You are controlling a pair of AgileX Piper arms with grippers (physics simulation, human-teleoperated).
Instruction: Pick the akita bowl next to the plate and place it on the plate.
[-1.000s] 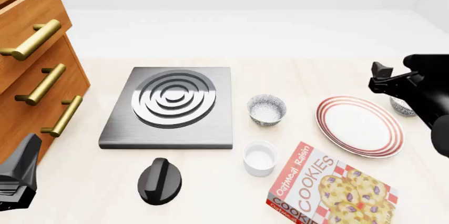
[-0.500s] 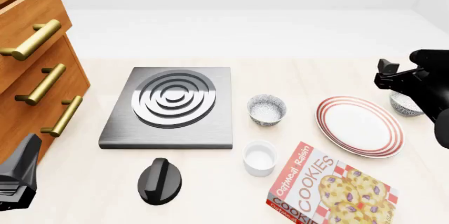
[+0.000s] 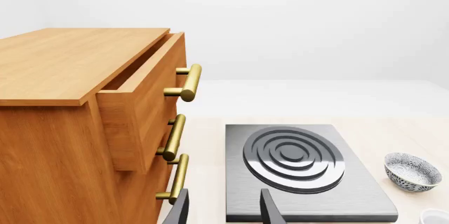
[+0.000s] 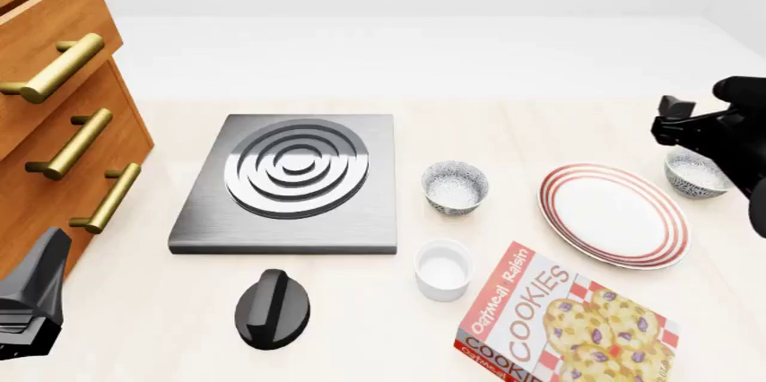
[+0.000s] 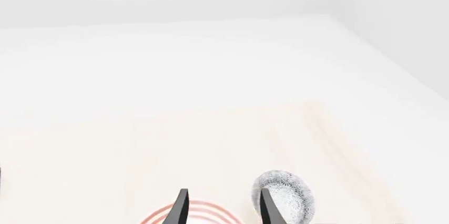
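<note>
Front view: pale wood tabletop [image 4: 359, 328] w/ a white far strip. The akita bowl [image 4: 695, 174] sits at the far right, just beside the plate's right edge, on the tabletop and not on the plate. It's small and round, grey-black speckled outside, pale inside, upright; its right part is hidden behind the right arm. The plate [image 4: 613, 214] is wide, white, w/ red rings round the rim, lying flat. Right tool [image 4: 673, 122] hangs above and a bit left of that bowl; only dark bits show here, can't tell the gap from this angle. A look-alike speckled bowl [image 4: 455, 186] stands left of the plate, btwn it and the grey stove plate [image 4: 291, 180]. Nearer: white ramekin [image 4: 443, 269], cookie box [image 4: 562, 321], black knob [image 4: 273, 308]. Wooden drawer unit [image 4: 60, 113] w/ brass handles at left. Left tool [image 4: 34, 297] is at the near left corner, low, partly cut off.

Left wrist view: left tool [image 3: 223, 211] shows two dark fingertips [image 3: 180, 212] held apart, nothing btwn them. Beyond: drawer unit [image 3: 84, 129], top drawer pulled out a little, stove plate [image 3: 302, 169], and the look-alike speckled bowl [image 3: 411, 171] past its right side.

Right wrist view: right tool [image 5: 223, 208] w/ fingertips [image 5: 181, 207] apart, nothing gripped. The akita bowl [image 5: 284, 199] lies just beyond the one fingertip, speckled wall facing the camera, partly cut off by the frame edge. Red rings of the plate [image 5: 165, 214] peek at the other fingertip.
</note>
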